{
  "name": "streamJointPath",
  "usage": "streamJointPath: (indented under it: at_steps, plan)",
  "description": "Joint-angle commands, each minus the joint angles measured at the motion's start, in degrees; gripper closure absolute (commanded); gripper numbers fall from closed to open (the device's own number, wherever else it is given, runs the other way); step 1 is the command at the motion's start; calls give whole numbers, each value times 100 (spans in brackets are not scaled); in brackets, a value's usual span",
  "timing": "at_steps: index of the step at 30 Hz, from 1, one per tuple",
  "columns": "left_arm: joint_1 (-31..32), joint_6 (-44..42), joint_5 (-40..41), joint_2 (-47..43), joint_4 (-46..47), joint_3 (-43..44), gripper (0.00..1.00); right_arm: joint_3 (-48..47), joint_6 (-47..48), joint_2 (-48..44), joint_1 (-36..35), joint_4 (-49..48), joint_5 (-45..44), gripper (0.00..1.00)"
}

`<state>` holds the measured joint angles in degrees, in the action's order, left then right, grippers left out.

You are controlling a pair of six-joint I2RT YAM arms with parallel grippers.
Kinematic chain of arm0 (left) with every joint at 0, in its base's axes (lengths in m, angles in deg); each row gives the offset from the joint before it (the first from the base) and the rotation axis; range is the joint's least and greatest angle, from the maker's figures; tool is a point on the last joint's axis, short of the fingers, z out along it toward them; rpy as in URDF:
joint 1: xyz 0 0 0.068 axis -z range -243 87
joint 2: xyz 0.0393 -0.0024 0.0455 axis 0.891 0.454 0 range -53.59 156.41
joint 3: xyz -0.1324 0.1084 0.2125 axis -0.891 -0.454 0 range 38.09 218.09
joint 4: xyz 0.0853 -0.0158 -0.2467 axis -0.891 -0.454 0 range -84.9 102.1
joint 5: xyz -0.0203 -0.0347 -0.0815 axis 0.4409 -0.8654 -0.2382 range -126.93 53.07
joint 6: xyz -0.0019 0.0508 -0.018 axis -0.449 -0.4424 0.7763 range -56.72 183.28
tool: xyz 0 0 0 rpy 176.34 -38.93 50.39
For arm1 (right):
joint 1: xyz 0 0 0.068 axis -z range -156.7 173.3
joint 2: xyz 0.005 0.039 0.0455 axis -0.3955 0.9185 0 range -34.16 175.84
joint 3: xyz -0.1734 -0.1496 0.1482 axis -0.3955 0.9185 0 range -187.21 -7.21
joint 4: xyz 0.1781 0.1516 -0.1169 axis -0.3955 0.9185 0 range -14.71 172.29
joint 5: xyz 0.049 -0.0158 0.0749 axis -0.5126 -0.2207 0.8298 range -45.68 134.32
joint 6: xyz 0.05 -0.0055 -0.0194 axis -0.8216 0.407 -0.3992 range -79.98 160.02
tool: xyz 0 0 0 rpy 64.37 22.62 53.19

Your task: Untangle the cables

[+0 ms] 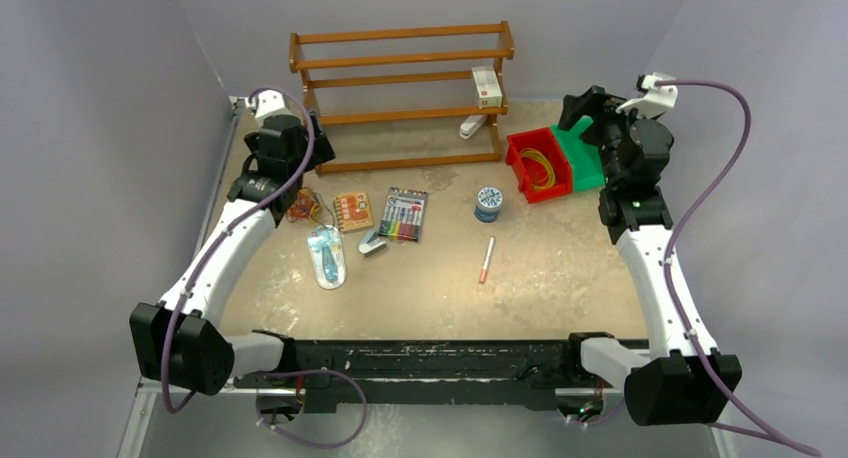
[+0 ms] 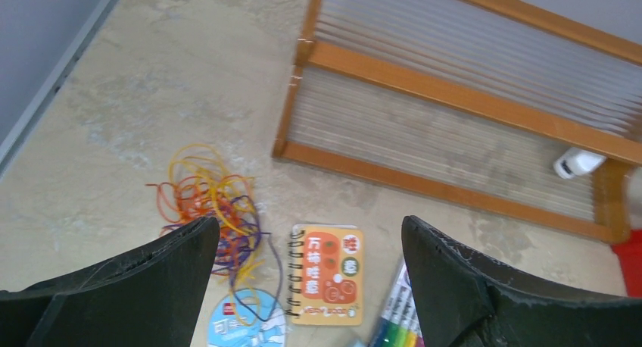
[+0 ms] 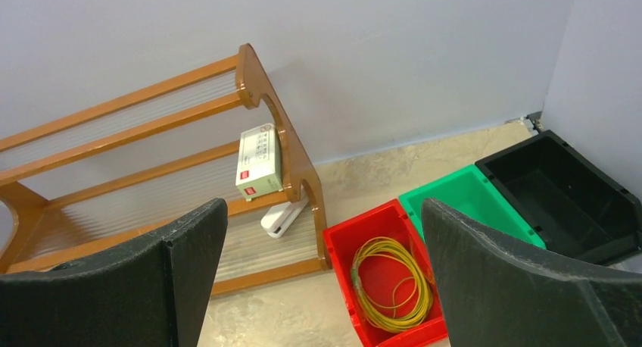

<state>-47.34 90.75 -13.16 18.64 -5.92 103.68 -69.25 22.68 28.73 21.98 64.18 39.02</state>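
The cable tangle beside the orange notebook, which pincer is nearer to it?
Left. The left pincer hovers open, close above the cable tangle. The right pincer is far off on the opposite side, open, over the red bin.

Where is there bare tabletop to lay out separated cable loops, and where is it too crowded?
Bare: the wide strip between the red-and-white pen and the table's near black edge, and the corner left of the wooden rack. Crowded: around the tangled yellow, orange and purple wire loops, orange spiral notebook and marker pack.
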Motion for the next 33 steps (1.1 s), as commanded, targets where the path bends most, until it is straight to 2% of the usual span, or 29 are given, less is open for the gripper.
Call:
streamJointPath:
  at_steps: [1,9,19,24,30,33]
  plan:
    - [-750,121,-532,157,-99,168,11,-287,-85,176,36,-264,305,1]
    - [-1258,223,-1035,1016,-332,127,1,-295,-121,401,36,-128,516,0]
    - [-1399,548,-1036,1979,-319,88,1,-229,-154,631,36,37,701,1]
    - [-1399,556,-501,2472,-718,296,1,-143,-191,692,36,22,830,1]
    - [-1399,699,-191,2678,-584,66,1,-150,-182,809,36,17,932,1]
    - [-1399,836,-158,2794,-457,-43,5,-159,-182,836,33,6,968,1]
